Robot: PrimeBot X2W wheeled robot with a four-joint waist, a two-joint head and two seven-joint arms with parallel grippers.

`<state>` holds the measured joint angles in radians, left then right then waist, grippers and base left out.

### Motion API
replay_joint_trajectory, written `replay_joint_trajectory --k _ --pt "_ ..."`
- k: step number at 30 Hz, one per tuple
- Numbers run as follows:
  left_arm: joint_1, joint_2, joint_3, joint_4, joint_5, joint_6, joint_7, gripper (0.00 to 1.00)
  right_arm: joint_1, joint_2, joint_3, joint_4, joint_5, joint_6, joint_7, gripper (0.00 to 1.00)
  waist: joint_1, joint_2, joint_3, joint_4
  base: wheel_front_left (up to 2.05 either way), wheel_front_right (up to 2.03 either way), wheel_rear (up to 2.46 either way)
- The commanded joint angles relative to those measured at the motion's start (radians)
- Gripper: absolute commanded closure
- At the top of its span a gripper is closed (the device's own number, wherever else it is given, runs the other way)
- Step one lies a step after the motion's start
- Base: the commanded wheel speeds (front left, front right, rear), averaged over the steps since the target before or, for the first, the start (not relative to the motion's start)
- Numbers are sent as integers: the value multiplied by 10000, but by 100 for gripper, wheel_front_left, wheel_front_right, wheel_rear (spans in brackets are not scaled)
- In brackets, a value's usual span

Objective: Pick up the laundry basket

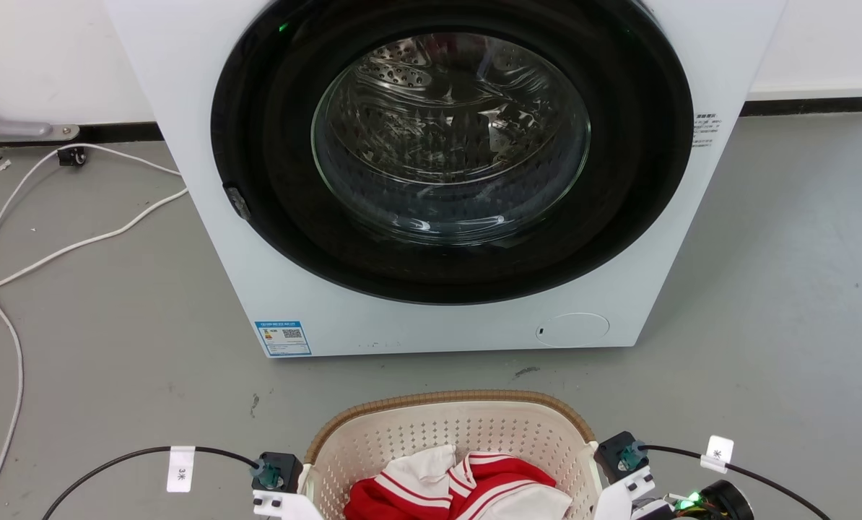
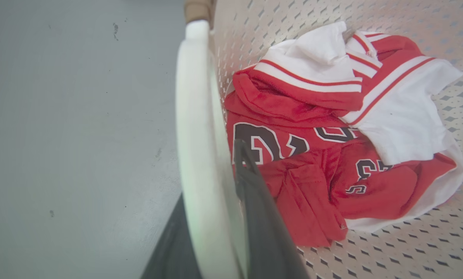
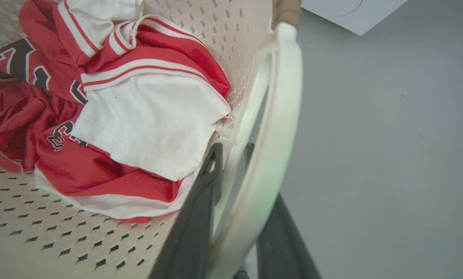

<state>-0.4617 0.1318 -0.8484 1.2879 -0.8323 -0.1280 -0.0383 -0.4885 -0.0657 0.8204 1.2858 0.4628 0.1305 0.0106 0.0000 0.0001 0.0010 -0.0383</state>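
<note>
Laundry basket [image 1: 445, 432] sits upright on the floor [image 1: 763, 289], just before the washing machine [image 1: 438, 328]. Its long axis seems to run left to right, but the near side is cropped. Left gripper [image 2: 210, 170] has its fingers narrowed on the left handle [image 2: 194, 116], and right gripper [image 3: 233, 150] likewise pinches the right handle [image 3: 284, 116].

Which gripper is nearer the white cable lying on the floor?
Left. The left gripper straddles the basket's left handle, the side where the cable runs; the right gripper straddles the right handle, with the basket between it and the cable.
</note>
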Motion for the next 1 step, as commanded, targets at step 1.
replay_joint_trajectory --k 1 --pt "-136 177 -36 8 -20 0 -72 100 123 -180 76 53 -43 4 42 100 0 -1 3 -1 0 0 0"
